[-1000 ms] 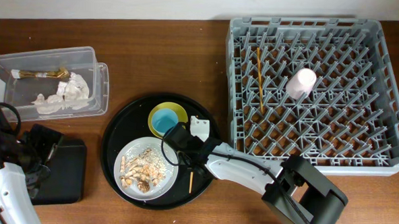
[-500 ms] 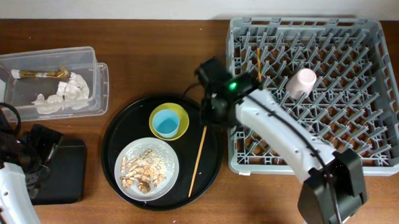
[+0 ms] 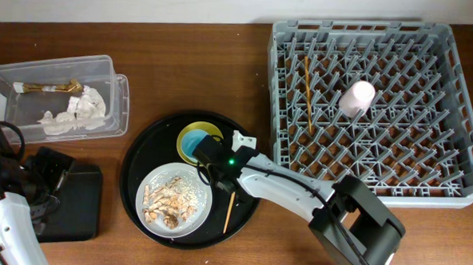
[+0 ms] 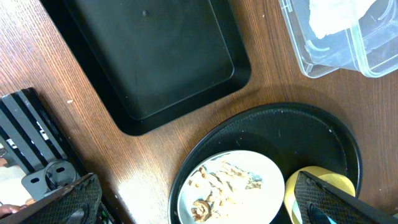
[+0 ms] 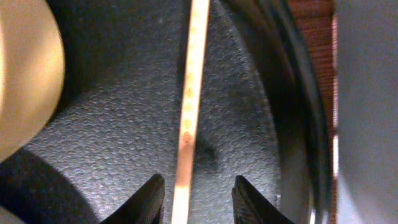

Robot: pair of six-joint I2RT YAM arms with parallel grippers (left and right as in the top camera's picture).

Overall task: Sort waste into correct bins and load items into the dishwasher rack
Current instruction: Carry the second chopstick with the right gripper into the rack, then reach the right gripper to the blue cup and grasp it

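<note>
Currently concerns the loose chopstick. Lies flat on the floor of the round black tray, toward its rack-side rim, just beside the plate of scraps and apart from the yellow bowl. Finds the right gripper low over the tray, parted a little wider than the stick, one finger either side of it, closed on nothing yet. Finds the left gripper spread wide and empty, off the tray's side away from the rack, near the shallow black bin. Judged light, thin, stiff and smooth; liable to roll or pivot if pinched off-centre. Best taken squarely across the width, near mid-length. Notes the second chopstick already lodged in the dishwasher rack, well apart from the tray.
</note>
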